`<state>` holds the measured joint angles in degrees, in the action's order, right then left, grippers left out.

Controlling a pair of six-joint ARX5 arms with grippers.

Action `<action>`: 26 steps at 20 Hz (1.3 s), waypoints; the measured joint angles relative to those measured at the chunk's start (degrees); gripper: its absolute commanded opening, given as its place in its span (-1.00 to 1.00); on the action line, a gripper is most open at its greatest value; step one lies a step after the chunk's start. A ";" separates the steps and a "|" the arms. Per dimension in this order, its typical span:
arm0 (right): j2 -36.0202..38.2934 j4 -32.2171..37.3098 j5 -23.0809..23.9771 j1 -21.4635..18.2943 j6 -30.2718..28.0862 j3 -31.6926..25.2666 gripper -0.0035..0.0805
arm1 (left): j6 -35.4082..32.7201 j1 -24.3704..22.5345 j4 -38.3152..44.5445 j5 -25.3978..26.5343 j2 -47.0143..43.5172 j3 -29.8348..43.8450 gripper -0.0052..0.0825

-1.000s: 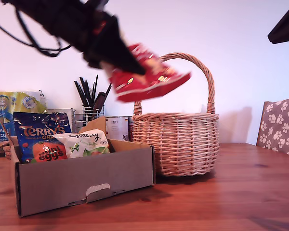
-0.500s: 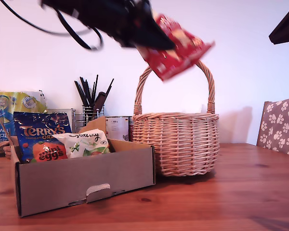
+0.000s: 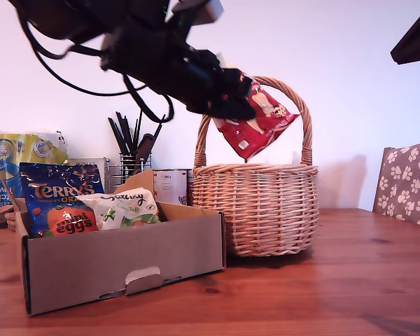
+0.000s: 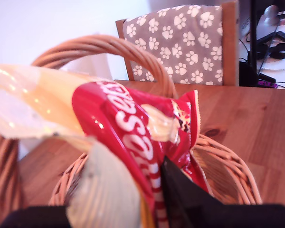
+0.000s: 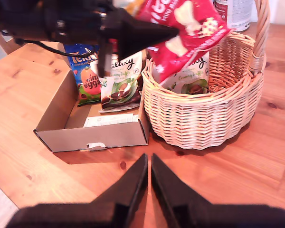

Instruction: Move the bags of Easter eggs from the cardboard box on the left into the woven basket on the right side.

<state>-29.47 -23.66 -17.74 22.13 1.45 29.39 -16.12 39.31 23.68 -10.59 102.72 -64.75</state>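
My first gripper (image 3: 241, 94) is clamping the red Maltesers bag (image 3: 257, 120) by its upper end, jaws pinched tight on the foil, and is holding it in the air over the mouth of the woven basket (image 3: 255, 206), inside the arch of the basket's handle (image 3: 294, 98). The bag is hanging tilted, its lower corner pointing down toward the opening without touching the rim. In the second wrist view a white-green pouch (image 5: 192, 80) is already lying inside the basket.

My second gripper (image 5: 148, 178) is hovering above bare table (image 3: 350, 280) in front of the box and the basket, its jaws nearly together with only a thin slit between them and nothing in it.

The cardboard box (image 3: 119, 262) is sitting on the table just beside the basket, on the exterior view's left, and is holding the dark blue Terry's mini eggs bag (image 3: 71, 220) and a white-green Galaxy bag (image 3: 122, 206), both leaning at its back wall.
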 measured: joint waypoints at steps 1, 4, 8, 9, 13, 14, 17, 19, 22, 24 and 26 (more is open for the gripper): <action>0.00 0.00 -0.09 0.00 0.00 0.00 -0.95 | 0.68 0.20 0.15 0.74 1.20 -0.83 -0.91; 0.00 0.00 -1.16 0.00 0.02 0.00 -0.95 | 0.81 0.96 0.39 2.80 3.76 -1.64 -0.87; 0.00 0.00 -2.67 0.00 0.04 0.00 -0.95 | 0.85 1.20 0.44 3.50 4.81 -1.66 -0.21; 0.00 0.00 -2.71 0.00 0.04 0.00 -0.95 | 0.85 1.20 0.79 3.48 4.81 -1.68 -0.20; 0.00 0.04 -3.41 0.00 0.04 0.00 -0.95 | 0.85 1.20 0.96 3.61 4.81 -2.12 -0.18; 0.00 0.04 -4.02 0.00 0.04 0.00 -0.95 | 0.85 1.20 0.98 3.65 4.81 -2.32 -0.18; 0.00 0.07 -4.46 0.00 0.04 0.00 -0.95 | 0.87 1.18 0.50 6.19 4.81 -4.09 -0.18; 0.00 0.07 -4.46 0.00 0.04 0.00 -0.95 | 0.85 1.20 -1.20 7.10 4.81 -6.38 -0.20; 0.00 0.09 -4.46 0.00 0.04 0.00 -0.95 | 0.87 1.25 -9.66 7.26 4.28 -9.57 -0.55; 0.00 0.09 -4.46 0.00 0.04 0.00 -0.95 | 0.87 1.42 -17.99 6.91 2.38 -9.86 -0.94; 0.00 0.11 -4.46 0.00 0.04 0.00 -0.95 | 0.87 1.49 -27.76 5.99 -1.22 -9.70 -0.93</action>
<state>-29.47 -23.55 -22.20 22.13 1.50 29.39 -15.25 40.80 -4.08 -4.60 101.49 -74.46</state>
